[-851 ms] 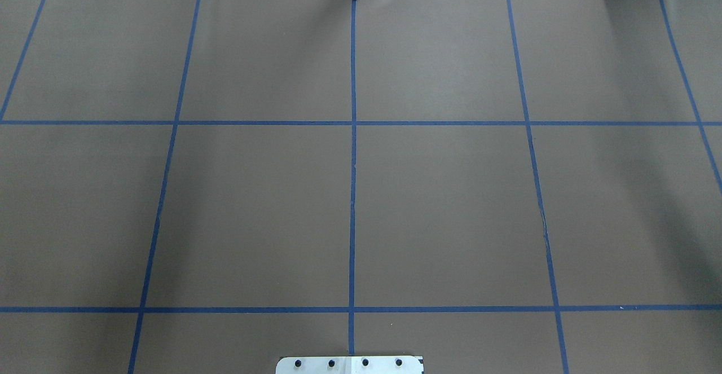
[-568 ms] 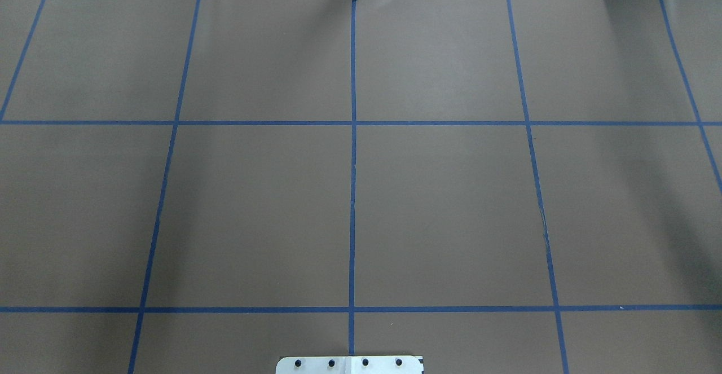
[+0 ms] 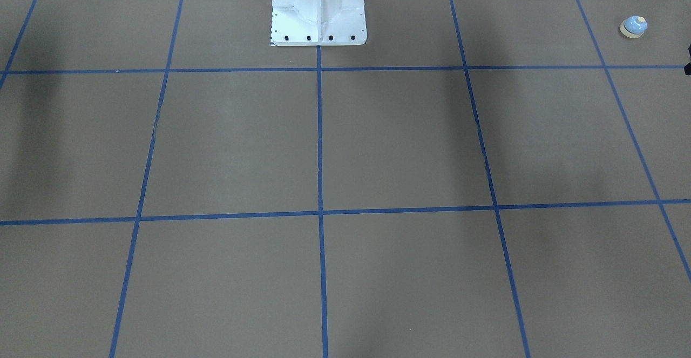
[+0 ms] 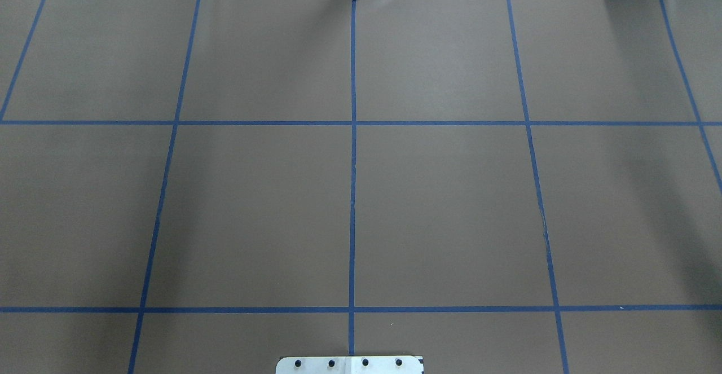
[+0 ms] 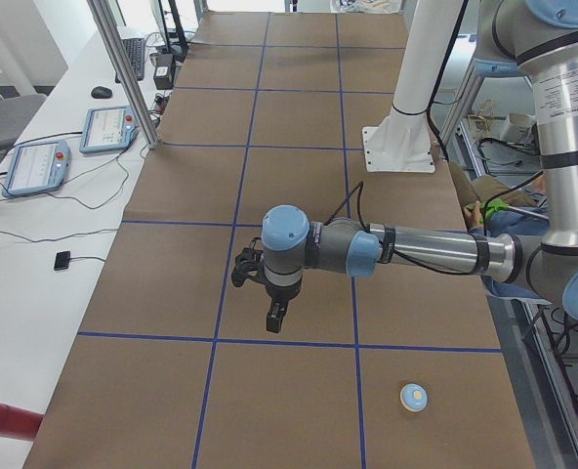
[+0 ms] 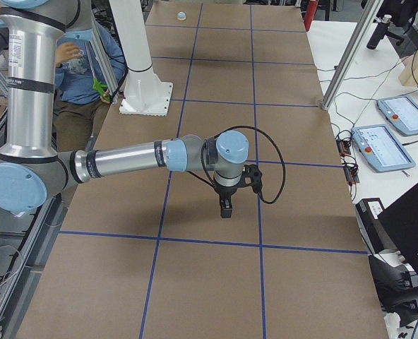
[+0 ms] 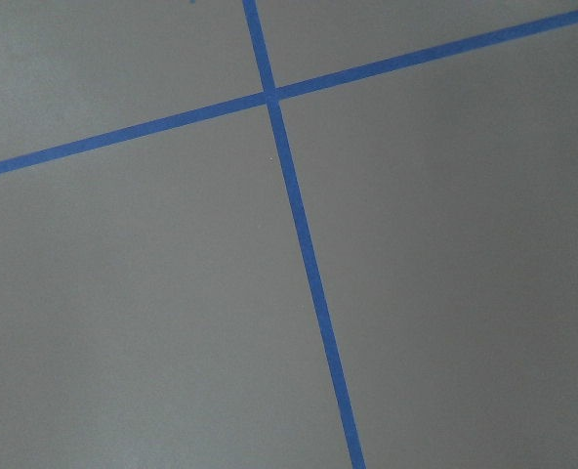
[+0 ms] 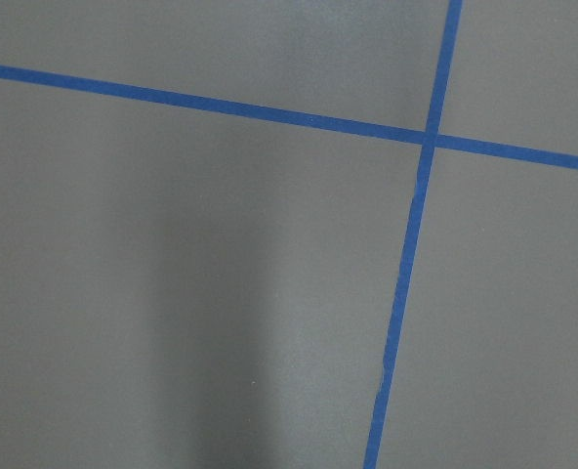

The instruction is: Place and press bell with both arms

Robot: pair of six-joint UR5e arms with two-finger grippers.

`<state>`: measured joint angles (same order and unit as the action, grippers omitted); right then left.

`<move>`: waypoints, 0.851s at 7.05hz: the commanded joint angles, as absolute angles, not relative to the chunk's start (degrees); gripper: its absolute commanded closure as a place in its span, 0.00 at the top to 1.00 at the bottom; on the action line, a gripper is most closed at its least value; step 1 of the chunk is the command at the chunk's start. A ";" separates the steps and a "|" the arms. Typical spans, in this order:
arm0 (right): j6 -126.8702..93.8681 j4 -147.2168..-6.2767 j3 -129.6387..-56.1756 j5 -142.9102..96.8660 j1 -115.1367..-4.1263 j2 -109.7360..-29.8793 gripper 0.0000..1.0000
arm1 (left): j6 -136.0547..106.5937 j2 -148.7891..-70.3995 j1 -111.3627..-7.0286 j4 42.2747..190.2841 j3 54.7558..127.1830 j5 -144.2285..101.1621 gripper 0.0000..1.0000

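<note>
Meanwhile, the bell (image 3: 632, 26) sits untouched near the desk's (image 4: 451, 205) left robot-side corner. The 2 claws, left claw (image 5: 273, 318) and right claw (image 6: 226, 207), hang pointing down toward opposite edges, apparently poised to start. Whether either is released or clenched cannot be told.

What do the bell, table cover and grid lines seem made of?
The bell: light-blue dome, cream base and button, smooth, probably painted metal or plastic; too small to tell. The table cover: matte brown paper, likely, as it ripples at the far edge. The grid lines: blue tape, probably.
</note>
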<state>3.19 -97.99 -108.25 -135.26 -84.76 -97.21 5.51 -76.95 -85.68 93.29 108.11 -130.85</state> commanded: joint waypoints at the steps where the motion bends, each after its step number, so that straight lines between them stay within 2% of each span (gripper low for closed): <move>1: 3.25 -96.07 -108.37 -135.35 -84.73 -98.00 1.00 | 5.71 -77.88 -85.78 93.60 108.01 -127.45 1.00; 4: 2.90 -96.15 -108.19 -136.23 -84.47 -97.48 1.00 | 5.62 -76.73 -85.87 93.34 107.67 -128.49 1.00; 6: 2.64 -96.15 -107.93 -136.32 -84.46 -95.98 1.00 | 5.37 -76.38 -85.78 96.39 104.43 -136.56 1.00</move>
